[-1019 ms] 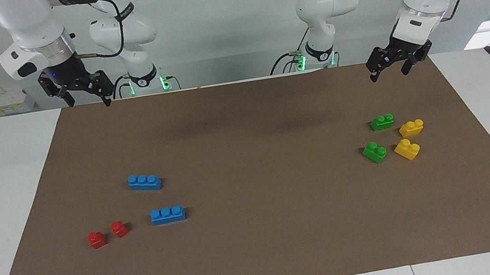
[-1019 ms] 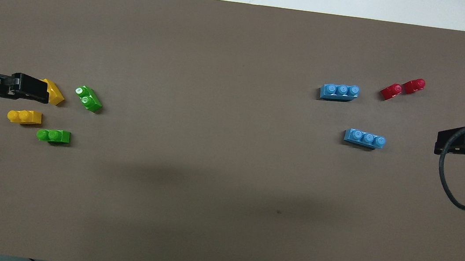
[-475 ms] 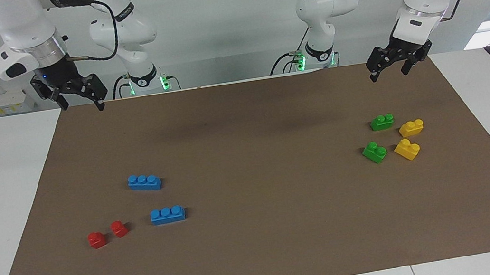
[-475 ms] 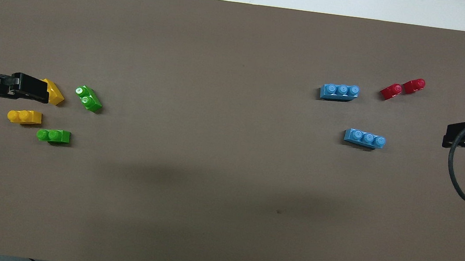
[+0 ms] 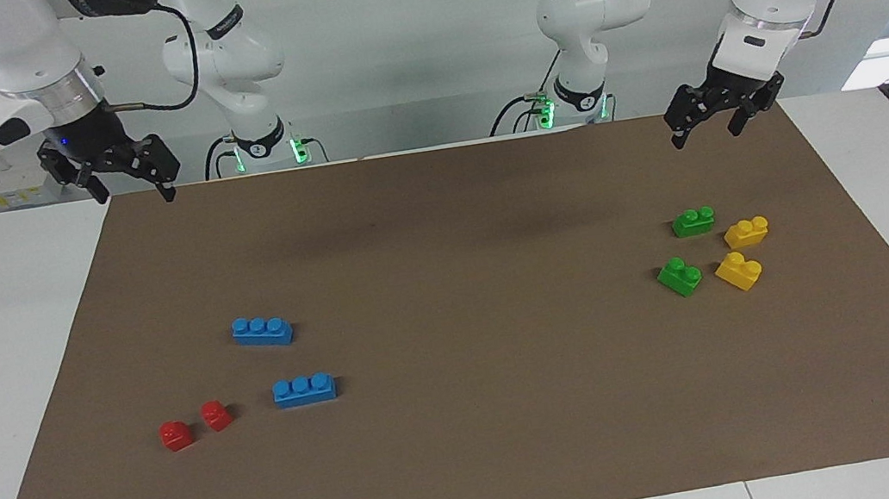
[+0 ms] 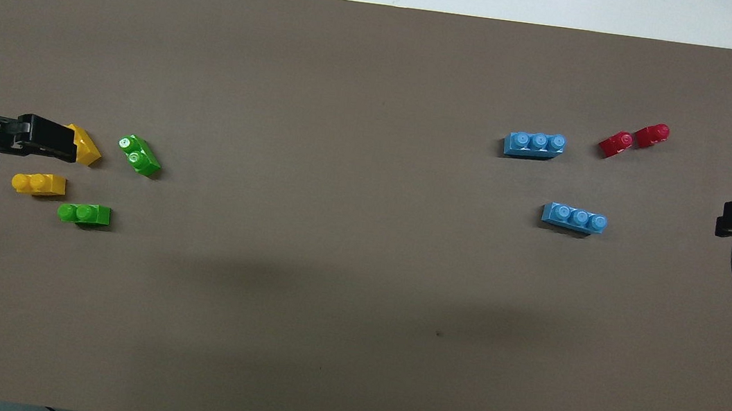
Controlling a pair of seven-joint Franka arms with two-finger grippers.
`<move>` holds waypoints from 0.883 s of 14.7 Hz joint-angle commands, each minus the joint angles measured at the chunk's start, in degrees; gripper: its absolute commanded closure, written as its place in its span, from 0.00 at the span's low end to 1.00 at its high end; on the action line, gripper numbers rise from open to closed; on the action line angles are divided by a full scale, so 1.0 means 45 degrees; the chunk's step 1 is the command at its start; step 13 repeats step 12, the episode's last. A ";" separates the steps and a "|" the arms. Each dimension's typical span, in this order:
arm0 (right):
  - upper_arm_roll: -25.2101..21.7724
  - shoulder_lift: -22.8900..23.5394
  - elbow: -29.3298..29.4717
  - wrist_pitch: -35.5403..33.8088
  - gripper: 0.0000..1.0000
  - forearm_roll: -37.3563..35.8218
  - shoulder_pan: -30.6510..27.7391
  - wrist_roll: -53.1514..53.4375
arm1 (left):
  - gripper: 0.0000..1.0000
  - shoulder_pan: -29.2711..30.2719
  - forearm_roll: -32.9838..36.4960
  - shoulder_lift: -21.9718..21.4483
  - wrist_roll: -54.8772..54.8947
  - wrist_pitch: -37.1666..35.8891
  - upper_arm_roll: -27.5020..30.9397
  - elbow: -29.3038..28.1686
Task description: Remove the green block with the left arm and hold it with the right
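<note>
Your table (image 5: 8, 363) carries a brown mat (image 5: 486, 418). Above the mat, about midway between front and back, at its own end, your left gripper (image 5: 704, 128) hangs with fingers spread, holding nothing. Your right gripper (image 5: 130, 187) hangs over the middle of the mat's edge at the other end, fingers spread and empty too. Two blue bricks (image 5: 262, 331) and two red bricks (image 5: 176, 435) lie at the right arm's end. At the left arm's end sit two yellow bricks (image 5: 739, 271) and two green blocks (image 5: 692, 222), one (image 5: 680, 276) farther from the robots than the other, both untouched on the mat.
</note>
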 commanded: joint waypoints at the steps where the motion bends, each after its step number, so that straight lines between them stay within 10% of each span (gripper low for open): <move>1: 0.0060 0.0026 0.0064 -0.0069 0.00 -0.0010 -0.0166 -0.0309 | 0.00 -0.0009 -0.0137 -0.0231 0.0201 0.0089 0.0071 -0.0108; 13: 0.0060 0.0026 0.0064 -0.0050 0.00 -0.0010 -0.0303 -0.0270 | 0.00 -0.0009 -0.0137 -0.0231 0.0201 0.0089 0.0071 -0.0089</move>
